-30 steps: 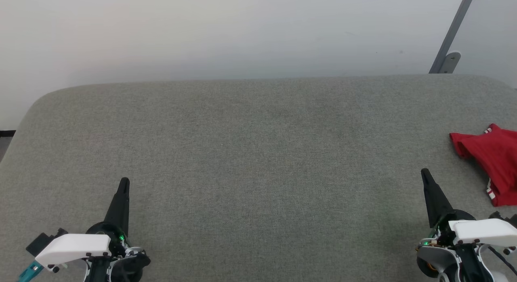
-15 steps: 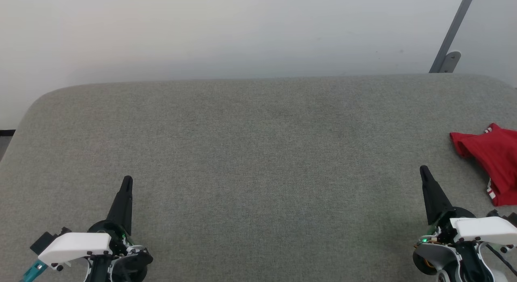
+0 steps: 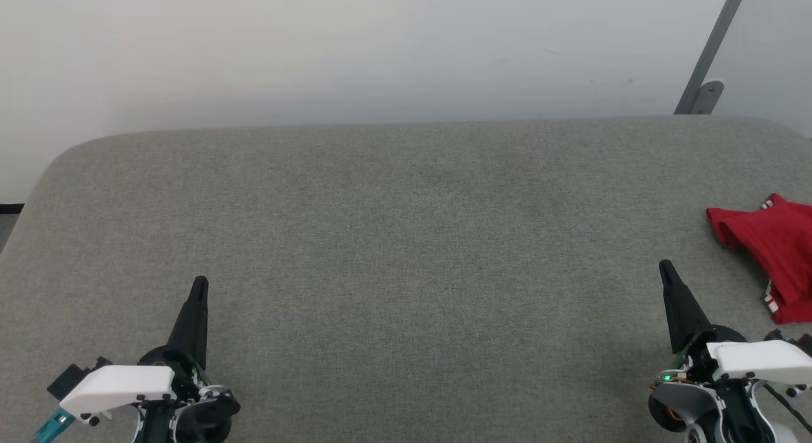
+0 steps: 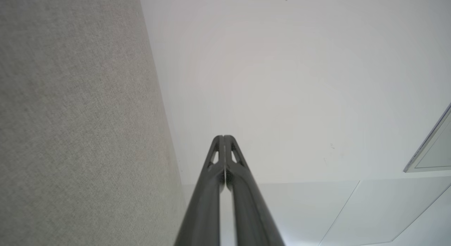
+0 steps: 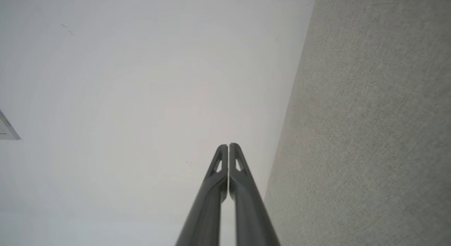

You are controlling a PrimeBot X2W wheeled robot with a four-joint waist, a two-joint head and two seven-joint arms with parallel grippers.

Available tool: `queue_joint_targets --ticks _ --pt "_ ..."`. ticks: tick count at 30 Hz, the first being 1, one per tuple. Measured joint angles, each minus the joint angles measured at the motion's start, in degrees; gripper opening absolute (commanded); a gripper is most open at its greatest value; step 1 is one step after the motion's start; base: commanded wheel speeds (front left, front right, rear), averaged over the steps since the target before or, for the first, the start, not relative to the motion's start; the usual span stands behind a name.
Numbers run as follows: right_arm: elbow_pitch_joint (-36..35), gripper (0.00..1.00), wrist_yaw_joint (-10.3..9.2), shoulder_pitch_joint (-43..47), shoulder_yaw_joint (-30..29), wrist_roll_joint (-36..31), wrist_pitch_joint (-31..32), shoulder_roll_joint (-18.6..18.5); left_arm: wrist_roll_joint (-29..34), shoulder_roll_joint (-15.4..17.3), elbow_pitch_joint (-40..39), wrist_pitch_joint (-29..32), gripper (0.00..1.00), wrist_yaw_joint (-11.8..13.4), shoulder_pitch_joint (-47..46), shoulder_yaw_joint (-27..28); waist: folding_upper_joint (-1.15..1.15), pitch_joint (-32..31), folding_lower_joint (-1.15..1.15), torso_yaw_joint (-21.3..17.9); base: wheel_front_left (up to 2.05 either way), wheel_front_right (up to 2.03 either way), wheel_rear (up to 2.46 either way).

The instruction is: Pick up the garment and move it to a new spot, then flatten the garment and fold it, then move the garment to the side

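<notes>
Surface (image 3: 406, 252): broad grey fabric top with rounded far corners.

Garment (image 3: 771, 252): red, at the surface's right edge and partly cut off by the head view. It looks rumpled, with a little striped trim showing. Whether it is folded, I cannot tell.

Progress: the garment lies off to the side, which fits two stages. It could be a bunched heap waiting to be lifted, or a finished bundle already set aside. The frames don't settle which.

Left gripper (image 3: 199, 283): over the surface's near left, fingers pressed together, holding nothing.

Right gripper (image 3: 665, 265): over the surface's near right, near the garment but apart from it, fingers likewise pressed together and empty.

Metal strut (image 3: 710, 56): leans beyond the surface's far right corner, well out of reach.

Obstacles: none seen on the surface between the right gripper and the garment.
</notes>
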Motion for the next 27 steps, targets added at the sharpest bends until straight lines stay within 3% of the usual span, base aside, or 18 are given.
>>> queue_joint_targets --ticks 27 --pt "0.0 0.00 0.00 0.0 0.0 0.0 0.0 0.0 0.0 0.0 0.0 0.0 0.00 0.0 0.0 0.0 0.00 0.0 0.00 0.0 0.00 0.00 0.00"
